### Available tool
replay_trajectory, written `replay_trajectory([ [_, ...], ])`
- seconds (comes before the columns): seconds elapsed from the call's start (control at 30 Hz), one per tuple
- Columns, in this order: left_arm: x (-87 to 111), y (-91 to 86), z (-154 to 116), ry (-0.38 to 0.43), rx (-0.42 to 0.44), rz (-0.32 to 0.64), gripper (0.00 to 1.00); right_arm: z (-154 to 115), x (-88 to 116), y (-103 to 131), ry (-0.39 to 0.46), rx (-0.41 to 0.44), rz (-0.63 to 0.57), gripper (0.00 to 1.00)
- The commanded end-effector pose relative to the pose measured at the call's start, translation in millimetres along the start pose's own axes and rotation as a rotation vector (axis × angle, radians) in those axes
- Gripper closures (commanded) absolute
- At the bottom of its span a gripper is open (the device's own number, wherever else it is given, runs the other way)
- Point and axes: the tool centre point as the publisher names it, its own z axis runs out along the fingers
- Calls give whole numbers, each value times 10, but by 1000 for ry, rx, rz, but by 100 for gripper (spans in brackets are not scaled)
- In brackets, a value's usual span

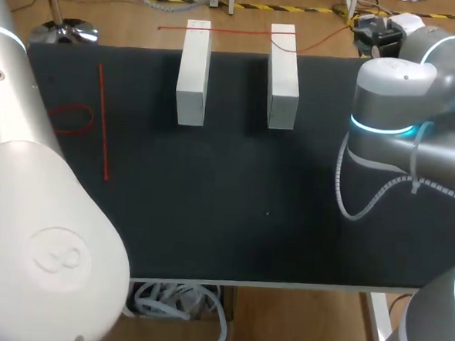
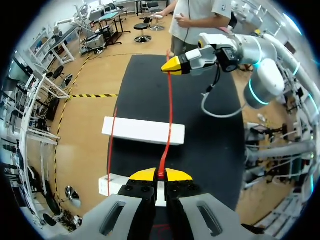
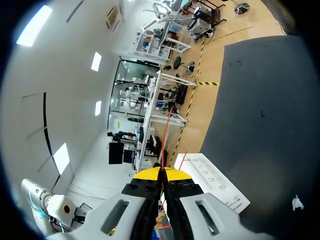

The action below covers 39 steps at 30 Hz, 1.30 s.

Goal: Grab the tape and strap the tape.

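Observation:
In the left wrist view my left gripper [image 2: 161,174] is shut on one end of a thin red tape [image 2: 169,107]. The tape points ahead over two white blocks [image 2: 144,131] [image 2: 114,184] towards my right gripper [image 2: 176,65], which is shut on another red strand. In its own view the right gripper [image 3: 161,174] pinches that strand [image 3: 167,134], with a white block [image 3: 216,181] beside it. From the head view the blocks [image 1: 193,76] [image 1: 283,77] stand side by side at the table's far edge; only my right gripper shows there.
A second red strip [image 1: 220,31] [image 2: 111,150] lies across the blocks' far ends. A straight red strip [image 1: 103,124] and a red loop [image 1: 71,118] lie on the black table [image 1: 248,210] at the left. My arms fill the near left and right corners.

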Motion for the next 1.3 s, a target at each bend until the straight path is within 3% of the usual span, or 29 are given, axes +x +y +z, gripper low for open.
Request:
replay_trajectory([
  [0.03, -33, -46, -17, 19, -25, 8, 100, -17, 24, 25, -3, 11, -4, 100],
  [0.37, -12, -108, -18, 51, -48, 11, 100, -10, 76, 30, 9, 21, -12, 100],
  [0.7, -4, -118, -6, 56, -38, 21, 100, -19, 72, 46, 3, 22, -100, 100],
  [1.1, -4, -118, -6, 56, -38, 21, 100, -38, 46, 59, -18, 19, -429, 100],
  [1.3, -4, -118, -6, 56, -38, 21, 100, -36, 64, 58, 11, 1, -666, 100],
])
